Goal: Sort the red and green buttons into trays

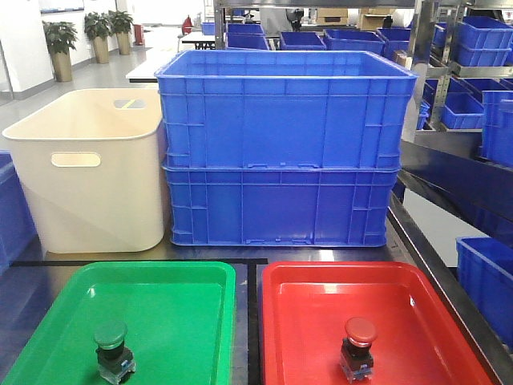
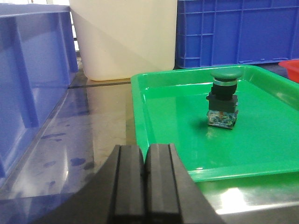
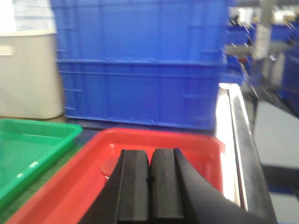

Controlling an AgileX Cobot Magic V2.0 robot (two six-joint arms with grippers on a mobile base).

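**benchrat:** Biggest stuff first: stacked blue crates (image 1: 284,148) at 12 o'clock, cream tub (image 1: 92,172) at 10. Green tray (image 1: 172,309) at 7, red tray (image 1: 321,309) at 5, side by side on the table (image 2: 100,121). Green button (image 1: 111,349) stands upright in the green one, red button (image 1: 359,346) upright in the red. Looks sorted to me.

**servo_sam:** Agreed. Left gripper (image 2: 145,179) is pinched fully closed on nothing, low off the green tray's near corner. Right gripper (image 3: 150,184), same, empty, over the red tray.

**benchrat:** Risk from here? Top-heavy buttons. An arm clipping a rim while retreating could jolt the tray and tip one.
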